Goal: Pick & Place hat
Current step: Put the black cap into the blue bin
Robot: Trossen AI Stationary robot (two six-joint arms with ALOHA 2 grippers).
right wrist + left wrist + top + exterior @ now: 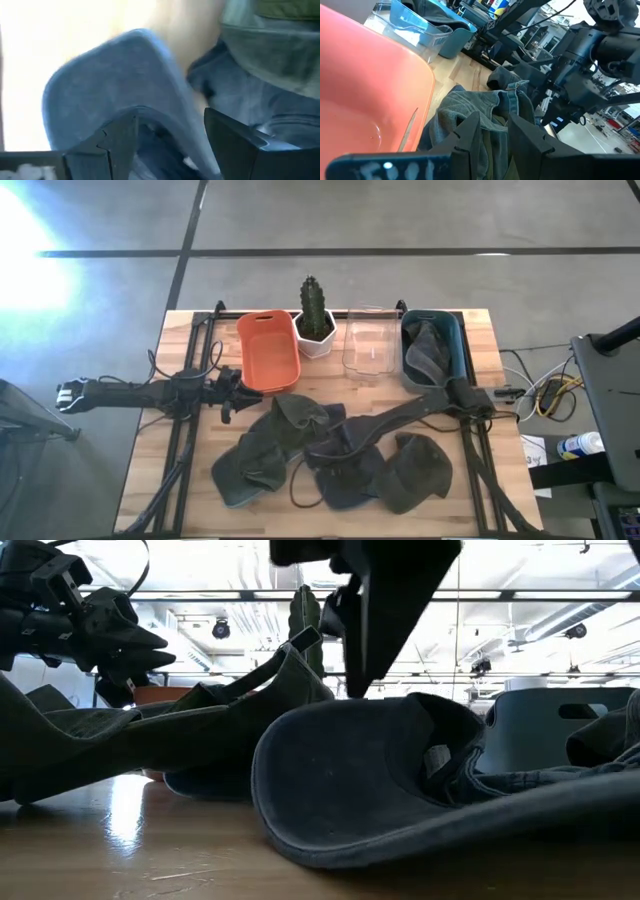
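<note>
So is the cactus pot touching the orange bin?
Touching, it seems. In the high view the white pot sits right against the orange bin, with no wood showing between them. No other view shows the pot.

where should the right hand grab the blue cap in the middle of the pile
Take the blue cap by its brim, coming from above with one finger on each face. The brim is a thin, stiff curved flap standing clear of the soft crowns, and the right hand sits open above the cap, so closing on the brim should hold.
</note>
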